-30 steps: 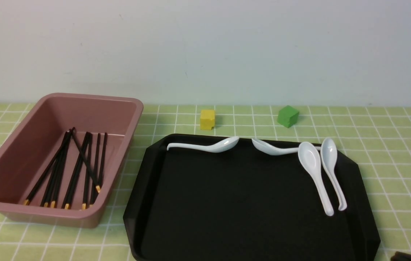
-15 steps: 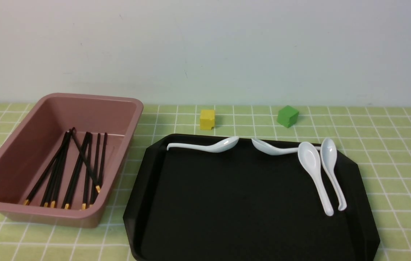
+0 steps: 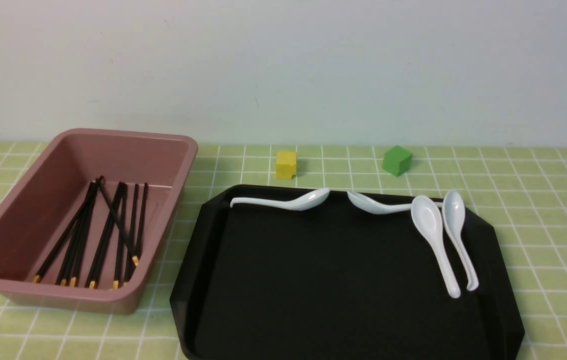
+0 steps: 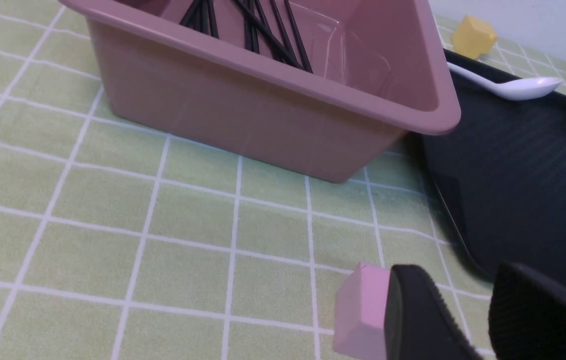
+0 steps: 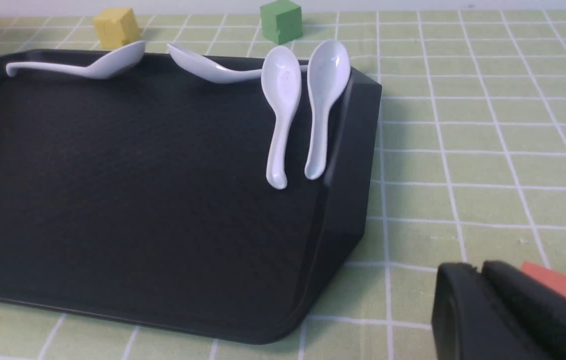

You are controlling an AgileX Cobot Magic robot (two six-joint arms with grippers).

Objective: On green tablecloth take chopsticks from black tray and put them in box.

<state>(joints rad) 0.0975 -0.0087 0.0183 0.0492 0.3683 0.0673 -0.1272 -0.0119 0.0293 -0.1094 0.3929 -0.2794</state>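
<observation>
Well, from where I'm standing, the left fingers (image 4: 455, 280) are parted, with a clear gap between their tips and nothing caught in it. The right fingers (image 5: 475, 265) have their tips close together, and I can't tell whether they quite meet; I see nothing held in them either.

The thin black chopsticks with gold-banded ends (image 3: 105, 230) lie loosely bunched in the deep dusty-pink plastic box (image 3: 128, 295), out ahead of the left fingers and well apart from them. One chopstick slants across several others.

The wide matte black tray with cut-off corners (image 3: 343, 270) sits between the two sets of fingers, farther forward, to the left of the right ones. Four white ceramic soup spoons (image 3: 431, 220) rest in it, all well ahead of the right fingers: two stretched along the far rim, two side by side near the right rim.

Beyond the tray, farthest from either pair of fingers, stand a small yellow cube (image 3: 286, 165) and a small green cube (image 3: 397, 160). A pink block (image 4: 362, 310) is near the left fingers, and a red block (image 5: 562, 287), partly hidden, is near the right ones. Under everything spreads the pale green, white-gridded tablecloth (image 3: 553, 250).
</observation>
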